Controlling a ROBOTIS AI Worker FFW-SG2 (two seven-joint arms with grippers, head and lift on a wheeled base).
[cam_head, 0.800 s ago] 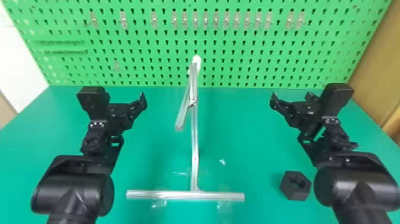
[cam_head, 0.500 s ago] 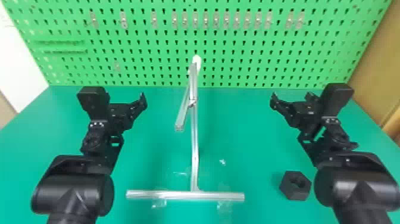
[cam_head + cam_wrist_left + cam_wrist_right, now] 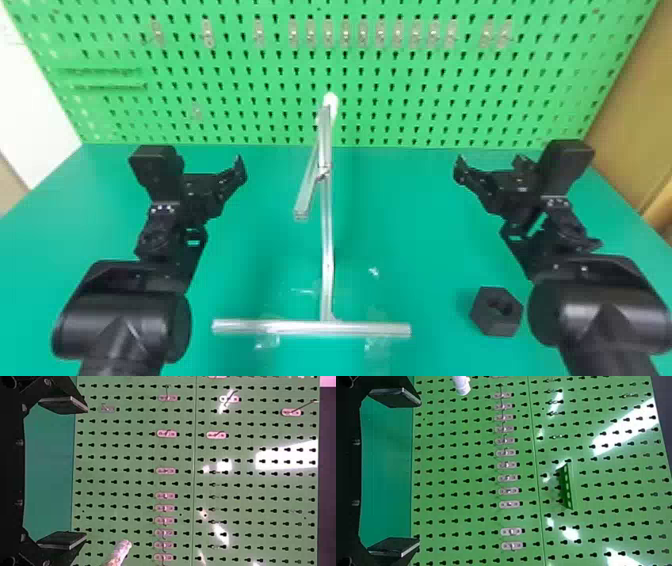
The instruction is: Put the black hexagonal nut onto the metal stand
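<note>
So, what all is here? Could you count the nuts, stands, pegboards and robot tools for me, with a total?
Black hexagonal nut: 1
Metal stand: 1
Green pegboard: 1
Left tool and right tool: 2
Total: 5

This looks like a workshop or lab bench, with a green pegboard [image 3: 390, 110] holding hooks [image 3: 363, 34] behind a table [image 3: 410, 220].

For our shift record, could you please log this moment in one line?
black hexagonal nut: on table, right of metal stand | left gripper: open, empty | right gripper: open, empty | placement: pending
</note>
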